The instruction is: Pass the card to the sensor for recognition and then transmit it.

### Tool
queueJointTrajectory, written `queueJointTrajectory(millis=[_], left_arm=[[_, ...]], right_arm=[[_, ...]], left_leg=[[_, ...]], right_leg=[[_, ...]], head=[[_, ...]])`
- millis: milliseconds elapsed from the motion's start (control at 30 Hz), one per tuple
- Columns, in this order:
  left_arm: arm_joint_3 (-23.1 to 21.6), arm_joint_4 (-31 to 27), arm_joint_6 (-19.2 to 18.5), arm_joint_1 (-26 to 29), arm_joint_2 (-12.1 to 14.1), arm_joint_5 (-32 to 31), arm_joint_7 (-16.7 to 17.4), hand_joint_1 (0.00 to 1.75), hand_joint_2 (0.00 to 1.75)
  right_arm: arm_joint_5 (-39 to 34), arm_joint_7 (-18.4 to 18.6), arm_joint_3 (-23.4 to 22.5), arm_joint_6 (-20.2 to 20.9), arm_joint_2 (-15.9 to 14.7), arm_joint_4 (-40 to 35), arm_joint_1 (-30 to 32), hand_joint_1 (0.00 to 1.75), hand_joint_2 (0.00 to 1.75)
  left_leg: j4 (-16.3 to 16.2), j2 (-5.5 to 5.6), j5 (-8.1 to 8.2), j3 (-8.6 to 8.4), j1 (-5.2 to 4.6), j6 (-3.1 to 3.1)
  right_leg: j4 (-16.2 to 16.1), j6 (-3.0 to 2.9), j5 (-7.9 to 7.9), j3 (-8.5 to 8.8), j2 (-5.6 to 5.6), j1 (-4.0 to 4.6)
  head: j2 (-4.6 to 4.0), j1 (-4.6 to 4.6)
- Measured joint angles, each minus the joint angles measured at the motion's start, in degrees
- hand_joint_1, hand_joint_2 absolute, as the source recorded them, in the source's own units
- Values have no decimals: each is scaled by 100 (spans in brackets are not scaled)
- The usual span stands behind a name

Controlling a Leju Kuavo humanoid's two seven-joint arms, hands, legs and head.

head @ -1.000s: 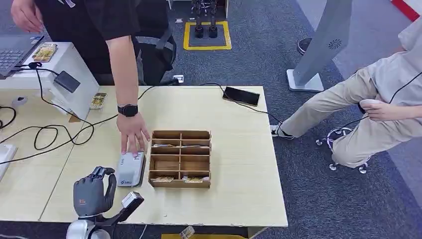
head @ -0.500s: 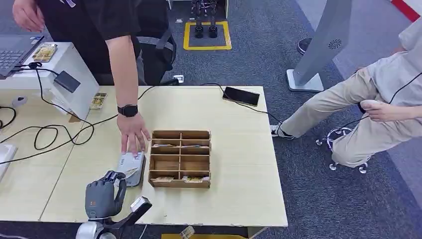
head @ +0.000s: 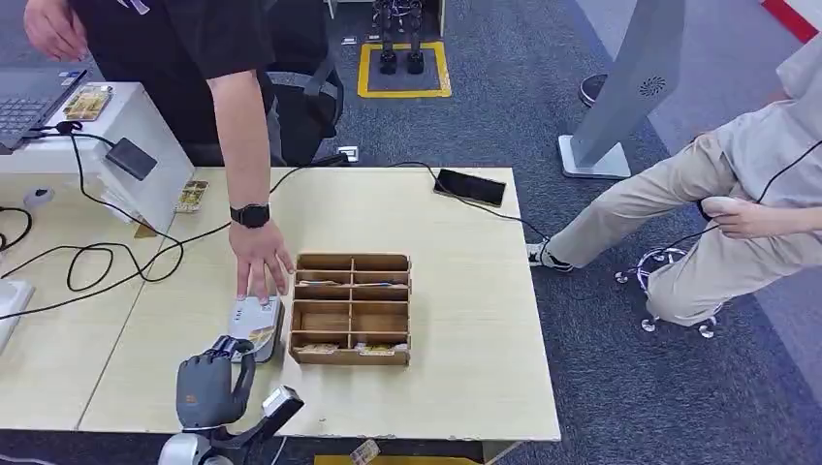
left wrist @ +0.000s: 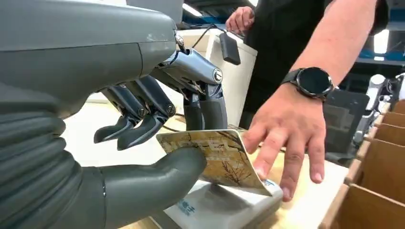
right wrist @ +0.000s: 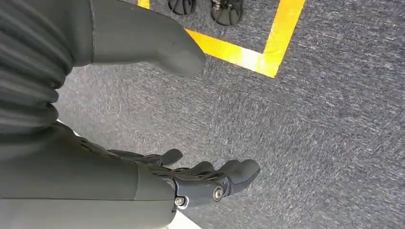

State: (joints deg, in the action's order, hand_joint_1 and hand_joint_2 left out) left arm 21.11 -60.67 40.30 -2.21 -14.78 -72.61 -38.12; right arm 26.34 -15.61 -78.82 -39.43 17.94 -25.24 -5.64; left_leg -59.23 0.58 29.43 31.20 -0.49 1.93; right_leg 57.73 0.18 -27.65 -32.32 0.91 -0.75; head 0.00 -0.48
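My left hand (head: 208, 383) pinches the card (left wrist: 217, 157) between my thick thumb and my darker fingers (left wrist: 205, 107), while the other fingers curl loosely above it, touching nothing. The card is tilted, its lower far corner resting on or just over the top of the white sensor (head: 254, 323), which lies on the wooden table (head: 465, 291) just beside the wooden compartment box (head: 351, 308). A person's hand (head: 260, 260), a black watch (head: 249, 214) on its wrist, presses its fingertips on the far end of the sensor, close to the card's edge. My right hand (right wrist: 191, 179) hangs over grey carpet (right wrist: 310, 119) near a yellow floor line (right wrist: 248, 55), holding nothing, fingers lightly bent and apart from the thumb.
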Motion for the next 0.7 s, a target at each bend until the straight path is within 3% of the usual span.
queueJointTrajectory(millis=[367, 567, 633, 700], left_arm=[[-306, 109, 7, 18, 31, -92, 402, 175, 175], [-400, 118, 13, 22, 33, -81, 452, 175, 175], [-417, 120, 13, 25, 33, 112, 394, 175, 175], [-422, 125, 13, 21, 26, 828, 89, 175, 175]], right_arm=[[-101, 2, 85, 2, 2, -24, 7, 0, 175], [-109, 2, 109, 2, 2, -31, 8, 0, 175], [-131, 2, 114, 0, 2, -33, 10, 0, 175], [-177, 2, 118, -9, 2, -35, 9, 0, 175]], left_leg=[[0, 0, 0, -1, 0, 0], [0, 1, 0, -1, 0, 0], [0, 1, 0, -2, 0, 0], [0, 1, 0, -4, 0, 0]], right_leg=[[0, 0, 0, 2, 0, 0], [0, 0, 0, 2, -1, 0], [0, 0, 0, 2, -1, 0], [0, 0, 0, 2, -1, 0]], head=[[0, 0], [0, 0], [0, 0], [0, 0]])
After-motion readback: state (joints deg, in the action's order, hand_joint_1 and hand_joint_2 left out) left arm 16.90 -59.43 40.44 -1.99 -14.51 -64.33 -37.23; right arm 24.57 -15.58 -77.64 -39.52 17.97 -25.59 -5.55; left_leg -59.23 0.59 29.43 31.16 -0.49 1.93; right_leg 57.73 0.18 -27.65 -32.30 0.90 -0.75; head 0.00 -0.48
